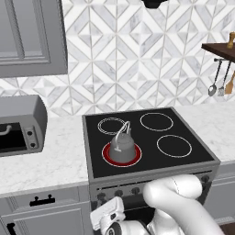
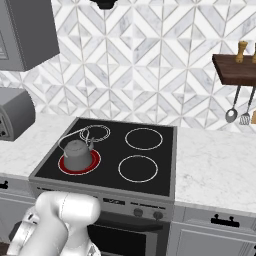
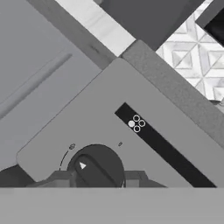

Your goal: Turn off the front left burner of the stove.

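A simulated kitchen with a patterned tile wall. The white marble desk [image 1: 55,156] runs above and to both sides of the pincer, which works low at the front of the stove [image 1: 151,172]. The stove is a grey steel range with a black glass top marked with four rings, rising directly above and beyond the pincer. A grey toaster oven [image 1: 20,124] sits on the desk up and to the left of the pincer.

On the glass, the front left burner [image 1: 110,160] glows red, so it appears to be on. It lies above and beyond the pincer, on the stove's near left. A grey kettle [image 1: 122,147] stands on it, covering most of the red disc.

The pincer [image 3: 94,175] is pressed up close to the stove's front panel. In the hand view its dark tips sit on either side of a round dark knob [image 3: 98,164]. Whether they are pinching the knob or merely flanking it I cannot tell. The knob's white pointer [image 3: 82,165] aims partway round its dial arc.

A small four-dot diagram [image 3: 136,123] just beyond the knob has one dot filled, marking which burner it serves. The knob lies straight ahead of the pincer, its axis in line with the hand, so the coming move is probably a twist about that axis.
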